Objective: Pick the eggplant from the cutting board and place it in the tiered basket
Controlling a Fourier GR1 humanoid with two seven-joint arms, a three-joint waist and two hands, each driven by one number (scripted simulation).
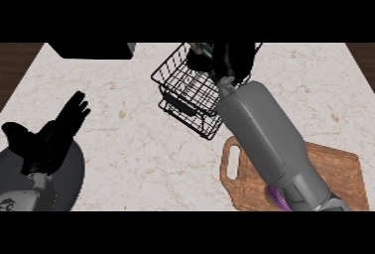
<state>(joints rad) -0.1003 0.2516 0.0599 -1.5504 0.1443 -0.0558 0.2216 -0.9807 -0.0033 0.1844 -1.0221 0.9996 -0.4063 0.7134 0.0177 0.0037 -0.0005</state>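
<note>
Counter top: off-white, marbled with thin beige-brown veins.
Strips beyond the counter's edges: dark brown, wood tone.
Tiered basket: black wire, open grid pattern.
Dark object at the basket's top: near-black, small green-teal spot; identity not resolved.
Cutting board: reddish-brown, fine wood-grain streaks; off-white shows through the handle slot.
Right forearm: plain mid grey.
Purple patch: vivid purple, at the right forearm's lower edge; cannot tell what it belongs to.
Right hand: black.
Left hand: uniform black.
Left forearm: light grey, a few dark marks.
Round disc: plain dark grey.
Box: black, grey sliver on one side.
</note>
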